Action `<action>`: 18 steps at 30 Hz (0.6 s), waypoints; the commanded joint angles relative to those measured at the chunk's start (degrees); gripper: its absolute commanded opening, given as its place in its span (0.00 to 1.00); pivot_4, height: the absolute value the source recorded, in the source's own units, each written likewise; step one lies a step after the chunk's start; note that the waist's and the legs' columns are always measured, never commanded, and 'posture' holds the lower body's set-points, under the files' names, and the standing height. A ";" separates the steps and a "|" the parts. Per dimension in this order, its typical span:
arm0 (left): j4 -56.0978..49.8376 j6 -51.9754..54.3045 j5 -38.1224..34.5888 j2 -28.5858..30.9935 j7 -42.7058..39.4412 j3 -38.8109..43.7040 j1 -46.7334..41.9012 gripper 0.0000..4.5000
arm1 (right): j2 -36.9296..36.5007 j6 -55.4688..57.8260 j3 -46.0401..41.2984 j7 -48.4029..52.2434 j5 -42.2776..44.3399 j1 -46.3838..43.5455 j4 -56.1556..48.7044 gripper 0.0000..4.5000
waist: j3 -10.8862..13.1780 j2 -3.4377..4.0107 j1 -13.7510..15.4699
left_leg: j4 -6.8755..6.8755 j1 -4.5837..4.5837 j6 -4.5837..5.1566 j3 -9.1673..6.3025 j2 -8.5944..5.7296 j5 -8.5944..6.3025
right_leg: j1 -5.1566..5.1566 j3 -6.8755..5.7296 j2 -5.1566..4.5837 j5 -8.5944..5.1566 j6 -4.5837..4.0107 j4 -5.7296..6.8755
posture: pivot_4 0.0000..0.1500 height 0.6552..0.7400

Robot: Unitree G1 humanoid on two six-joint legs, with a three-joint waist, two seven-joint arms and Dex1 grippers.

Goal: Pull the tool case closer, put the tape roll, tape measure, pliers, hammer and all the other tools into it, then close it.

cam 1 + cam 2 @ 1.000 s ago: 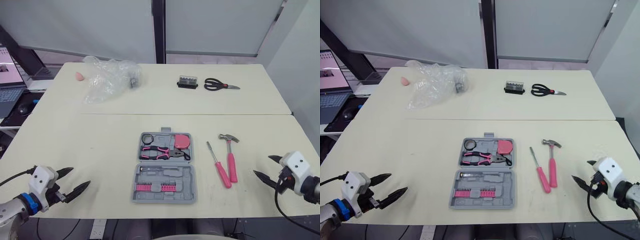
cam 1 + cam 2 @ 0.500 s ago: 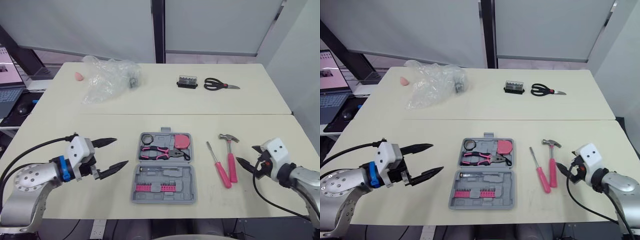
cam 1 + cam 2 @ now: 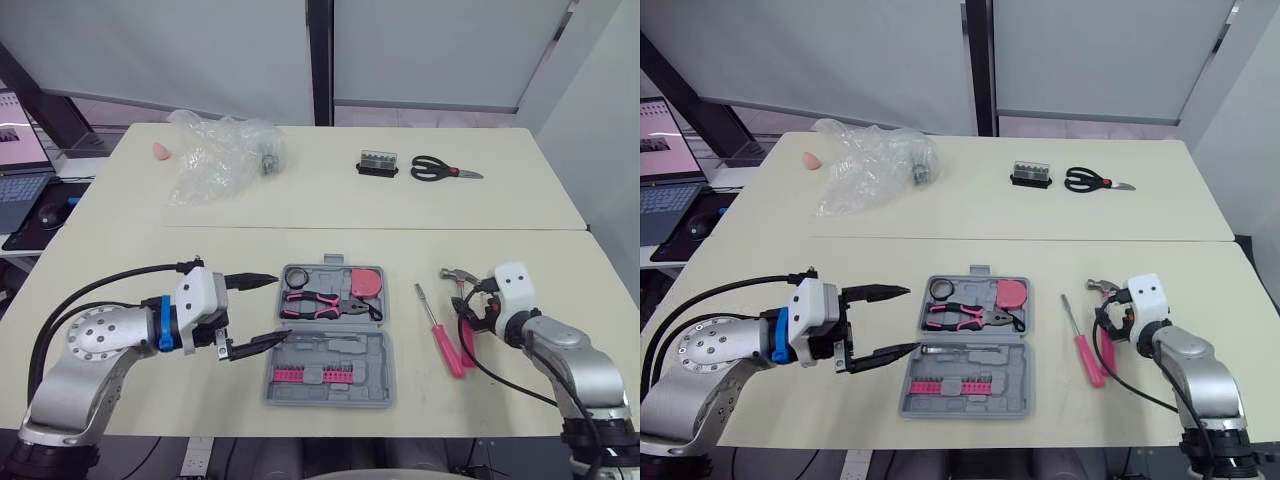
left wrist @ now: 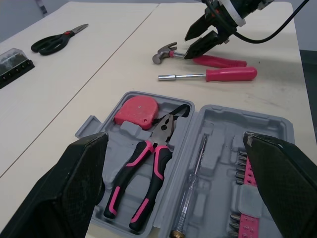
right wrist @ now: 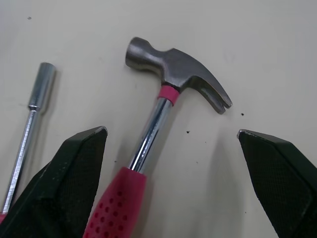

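Both jaws are held wide. Eye views: the left gripper point(image 3: 272, 310) has been brought to the tool case point(image 3: 385, 372)'s left edge. Left wrist view: pliers point(image 4: 148, 161) are seen seated inside. Right wrist view: the hammer point(image 5: 166, 82) (right of the case) is now straddled by the right gripper point(image 3: 466, 309), so a pick-up is judged imminent.

Tool case point(image 3: 383, 372): grey plastic, open flat, centre of near table.
Far half: black tape roll point(image 3: 286, 277) in left corner; pink tape measure point(image 3: 364, 281) in right corner; pliers point(image 3: 320, 303), pink/black grips, lying crosswise, jaws to the right.
Near half: slim screwdriver point(image 4: 190, 186) and pink bit rack point(image 3: 305, 375).
Right of case, on table: pink-handled nut driver point(image 3: 438, 330). Hammer point(image 5: 173, 67) just beside it, steel head away from robot.
Far table: black scissors point(image 3: 440, 168) and bit box point(image 3: 377, 163), side by side, well apart from case.
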 commanded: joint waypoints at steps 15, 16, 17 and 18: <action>-1.79 -1.77 1.07 -1.11 0.90 -2.22 -0.90 1.00 | 6.07 1.10 0.90 -8.60 -3.23 -4.54 3.23 0.26 | 0.01 0.01 -0.07 | 0.01 -0.01 0.00 0.00 0.00 0.00 | -0.02 0.00 0.00 0.00 0.00 0.03 | 1.00 1.00; -1.87 -1.63 1.03 -1.08 0.96 -2.36 -1.07 1.00 | 6.18 1.28 0.51 -8.72 -3.07 -4.43 2.98 0.22 | 0.00 0.01 -0.07 | 0.01 -0.01 0.00 -0.01 0.00 0.00 | -0.02 0.00 0.00 0.00 0.00 0.03 | 1.00 1.00; -1.96 -1.52 1.01 -1.06 1.00 -2.49 -1.23 1.00 | 6.29 1.70 -0.07 -8.87 -2.80 -4.29 2.46 0.18 | 0.00 0.01 -0.06 | 0.01 -0.01 0.00 -0.01 0.00 0.00 | -0.02 0.00 0.00 0.00 0.00 0.03 | 1.00 1.00; -2.02 -1.40 0.98 -1.06 1.05 -2.59 -1.39 1.00 | 6.38 2.18 -0.55 -9.01 -2.55 -4.18 1.91 0.14 | 0.01 0.01 -0.06 | 0.01 -0.01 0.00 0.00 0.00 0.00 | -0.02 0.00 0.00 0.00 0.00 0.03 | 1.00 1.00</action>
